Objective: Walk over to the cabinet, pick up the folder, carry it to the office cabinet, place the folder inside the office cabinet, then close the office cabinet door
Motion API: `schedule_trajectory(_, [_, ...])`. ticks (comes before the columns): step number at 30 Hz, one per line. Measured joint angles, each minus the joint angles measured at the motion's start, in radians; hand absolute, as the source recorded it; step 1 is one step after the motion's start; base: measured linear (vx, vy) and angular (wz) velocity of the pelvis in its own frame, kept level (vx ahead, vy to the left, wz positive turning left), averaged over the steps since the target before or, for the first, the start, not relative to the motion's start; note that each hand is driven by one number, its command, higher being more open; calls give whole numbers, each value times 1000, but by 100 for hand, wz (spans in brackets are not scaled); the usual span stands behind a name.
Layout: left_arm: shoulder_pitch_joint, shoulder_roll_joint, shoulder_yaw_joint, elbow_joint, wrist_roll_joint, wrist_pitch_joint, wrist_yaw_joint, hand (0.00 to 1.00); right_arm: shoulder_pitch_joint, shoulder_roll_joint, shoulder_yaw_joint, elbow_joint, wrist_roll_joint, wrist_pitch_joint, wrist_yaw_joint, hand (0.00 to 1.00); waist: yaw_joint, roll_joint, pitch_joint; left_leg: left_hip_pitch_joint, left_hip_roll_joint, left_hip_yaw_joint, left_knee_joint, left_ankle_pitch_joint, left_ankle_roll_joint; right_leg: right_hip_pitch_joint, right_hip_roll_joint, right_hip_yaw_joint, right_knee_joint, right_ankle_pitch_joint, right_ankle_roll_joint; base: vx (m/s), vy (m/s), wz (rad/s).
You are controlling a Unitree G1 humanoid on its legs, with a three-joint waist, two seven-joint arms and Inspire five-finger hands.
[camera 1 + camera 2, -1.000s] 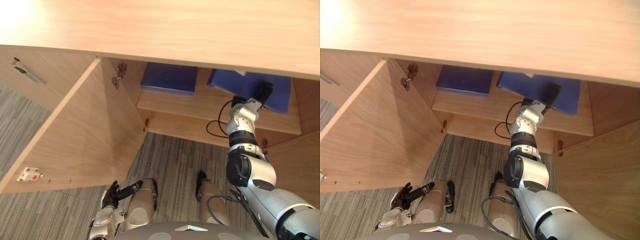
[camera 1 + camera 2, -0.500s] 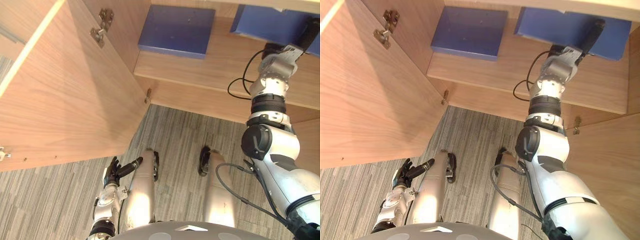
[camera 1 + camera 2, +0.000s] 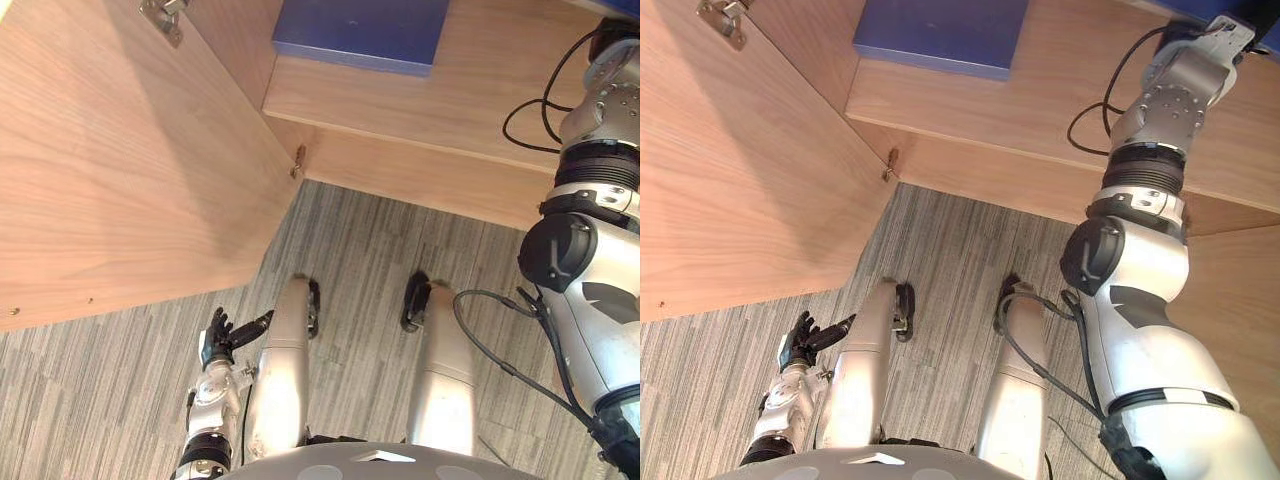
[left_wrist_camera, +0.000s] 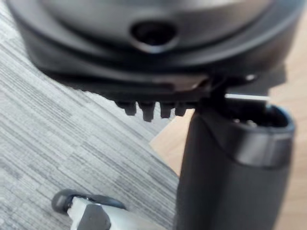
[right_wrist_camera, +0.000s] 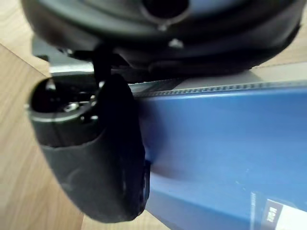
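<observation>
A blue folder (image 5: 225,143) lies on the wooden shelf (image 3: 420,110) of the open cabinet. My right hand (image 5: 158,28) is on it, its thumb (image 5: 96,163) pressed flat against the folder's face near one edge; the fingers are hidden behind the folder. In the right eye view the right arm reaches up to the shelf's right end, where a corner of that folder (image 3: 1195,8) shows. My left hand (image 3: 222,335) hangs low by my side over the carpet, fingers relaxed and holding nothing.
A second blue folder (image 3: 365,30) lies further left on the same shelf. The cabinet's left door (image 3: 120,170) stands swung open towards me. Grey striped carpet (image 3: 380,240) covers the floor below the cabinet.
The whole picture has shifted: the camera now looks further down, so the cabinet top has left the view. My right hand stays on the folder at the shelf; the left hand still hangs idle.
</observation>
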Motion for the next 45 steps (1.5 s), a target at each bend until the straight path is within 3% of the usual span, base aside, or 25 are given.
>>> schedule_trajectory(11, [47,-1,2,37,0,-1,1,100,-8,-67,-18,0,-29,-4,-46,0,-1,20,9,-63,-18,6,15,0,-4,-84,-21,16,52,-22,-4,-4,1,6])
schedule_trajectory(16, [47,-17,2,67,0,1,5,100,-30,-112,-20,0,-30,-2,-81,0,-3,54,33,-78,-23,10,28,-1,-3,-103,-29,26,74,-28,-3,-1,18,5])
schedule_trajectory(26, [47,-21,3,68,-4,-1,24,100,-86,-120,36,54,-107,64,-81,0,-11,55,34,-106,-20,33,46,-6,-3,-154,-22,52,98,-29,-1,-15,14,-3])
schedule_trajectory(27, [47,-21,3,65,-5,-2,24,100,-94,-117,50,54,-106,61,-81,100,-11,55,34,-113,-20,32,48,-6,-3,-160,-22,53,99,-29,-1,0,0,0])
schedule_trajectory(45, [49,-45,43,66,-45,-2,32,100,-126,-109,109,77,-97,36,-52,100,-12,54,35,-128,-19,47,45,-6,-3,-183,-12,73,92,-21,11,-6,15,-1])
